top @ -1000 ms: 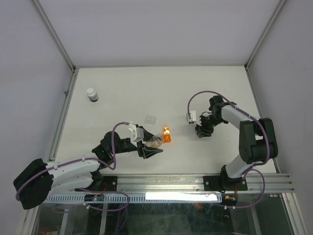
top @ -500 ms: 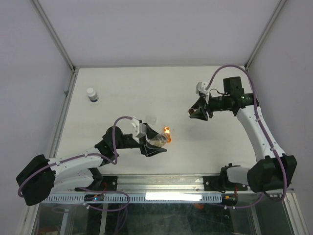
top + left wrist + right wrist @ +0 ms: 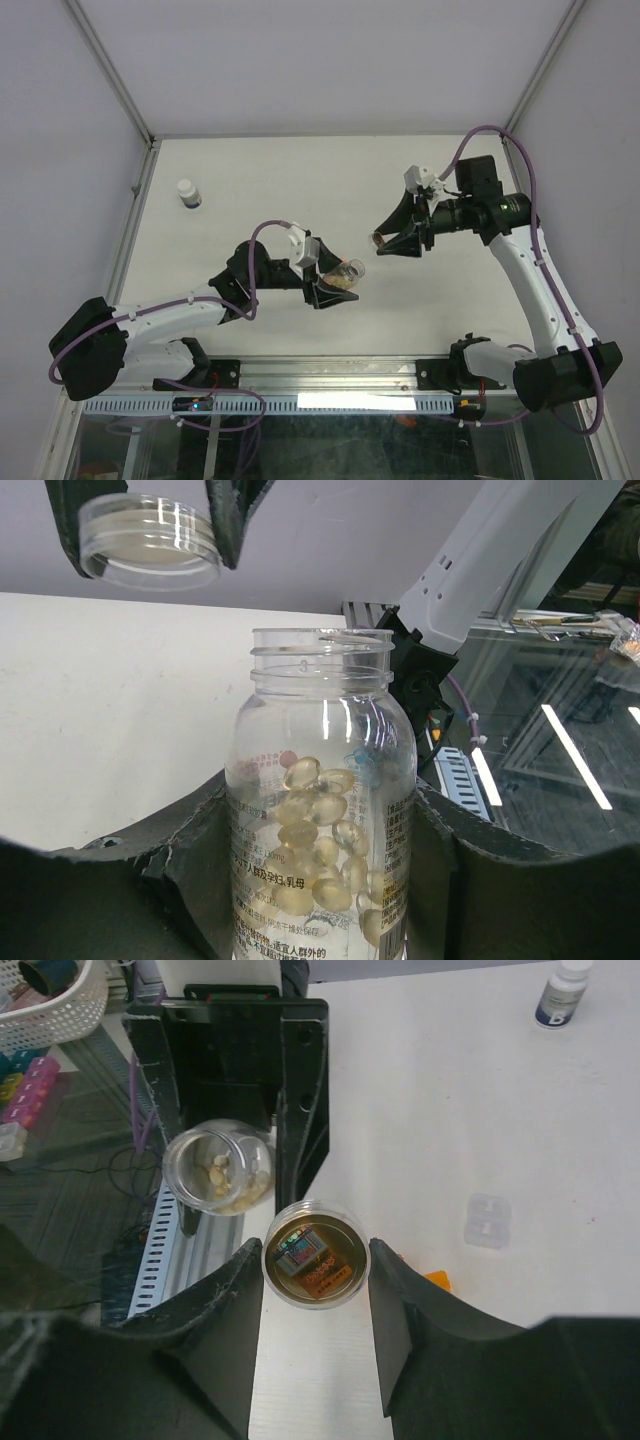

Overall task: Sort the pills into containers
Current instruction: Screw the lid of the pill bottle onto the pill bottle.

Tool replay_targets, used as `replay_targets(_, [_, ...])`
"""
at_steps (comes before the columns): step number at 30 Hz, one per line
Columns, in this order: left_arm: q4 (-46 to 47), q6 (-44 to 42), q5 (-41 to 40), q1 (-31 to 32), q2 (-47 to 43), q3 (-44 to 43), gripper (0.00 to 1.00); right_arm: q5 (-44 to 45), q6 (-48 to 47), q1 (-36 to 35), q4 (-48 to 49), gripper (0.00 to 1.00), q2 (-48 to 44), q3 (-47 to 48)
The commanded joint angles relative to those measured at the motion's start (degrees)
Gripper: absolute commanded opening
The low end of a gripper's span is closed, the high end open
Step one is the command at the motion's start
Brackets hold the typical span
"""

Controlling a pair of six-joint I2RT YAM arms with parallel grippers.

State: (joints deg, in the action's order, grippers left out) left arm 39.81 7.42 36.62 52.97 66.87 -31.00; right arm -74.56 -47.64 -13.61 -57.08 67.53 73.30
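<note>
Uncapped clear vial [image 3: 318, 780], tan pills [image 3: 315, 815] inside, white dark-banded bottle [image 3: 188, 193] standing well apart

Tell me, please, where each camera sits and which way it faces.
Top external: overhead at the near edge, looking down on the white table; both arms show.
Left wrist: faces the clear plastic bottle of pale pills in the left gripper; its dark fingers show.
Right wrist: looks down on the shallow round clear cap in the right gripper; its fingers show.
Shared: both wrist views show bottle and cap.
</note>
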Motion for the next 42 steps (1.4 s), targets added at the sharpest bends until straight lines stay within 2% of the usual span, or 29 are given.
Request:
replay_targets(1, [-0.2, -0.9, 0.6, 1.0, 1.6, -4.2, 0.00, -2.0, 0.4, -2.8, -1.7, 0.14, -1.8, 2.6])
replay_targets(15, [-3.6, -0.3, -1.9, 2.1, 4.8, -7.7, 0.00, 1.1, -2.3, -7.4, -4.0, 0.14, -2.3, 2.6])
replay_targets(42, [-3.5, 3.8, -3.5, 2.1, 5.4, -8.7, 0.00, 2.4, -5.2, -8.8, -5.8, 0.15, -2.7, 1.3])
